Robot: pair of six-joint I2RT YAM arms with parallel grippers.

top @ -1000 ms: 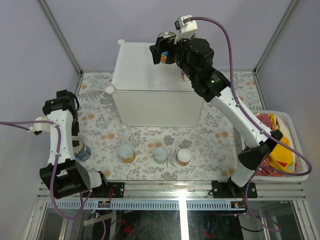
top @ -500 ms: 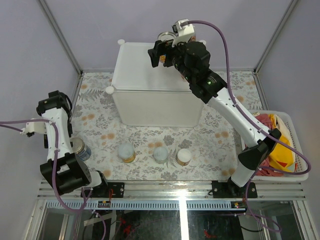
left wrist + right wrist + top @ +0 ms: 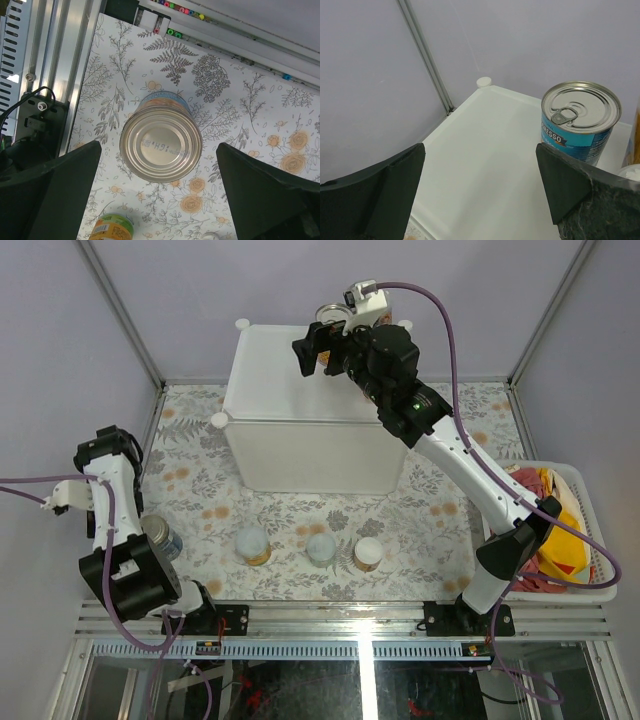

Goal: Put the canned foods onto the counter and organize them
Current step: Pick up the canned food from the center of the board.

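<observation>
Well, both claws stand wide open and neither has hold of anything. The right claw (image 3: 480, 147) hangs over the counter (image 3: 300, 430), the big white cube at the far middle of the bench, with its fingers (image 3: 375, 195) spread above the flat top near the far right corner. Just beyond it on that top stands a blue-labelled tin (image 3: 579, 124), upright with its pull-ring lid up, close to the counter's far edge and apart from the claw. At the very right edge of the wrist view a sliver of an orange-labelled can (image 3: 635, 132) shows beside the tin, too cut off to say more. A round white knob (image 3: 483, 81) marks the counter's far left corner.

The left claw (image 3: 159, 146) points straight down over a second tin (image 3: 157, 533), which stands on the floral mat (image 3: 430, 510) near the bench's left edge, towards the near corner. In the wrist view this tin sits upright between the spread fingers with a gap on each side. Its plain metal end faces up. How high the claw is above it I cannot tell.

Three short pale-topped jars stand in a row between the counter and the bench's near edge: the left jar (image 3: 253, 545), the middle jar (image 3: 321, 548) and the right jar (image 3: 368, 554). A white slatted basket (image 3: 570, 595) at the bench's right edge holds red and yellow cloth (image 3: 560, 540).
</observation>
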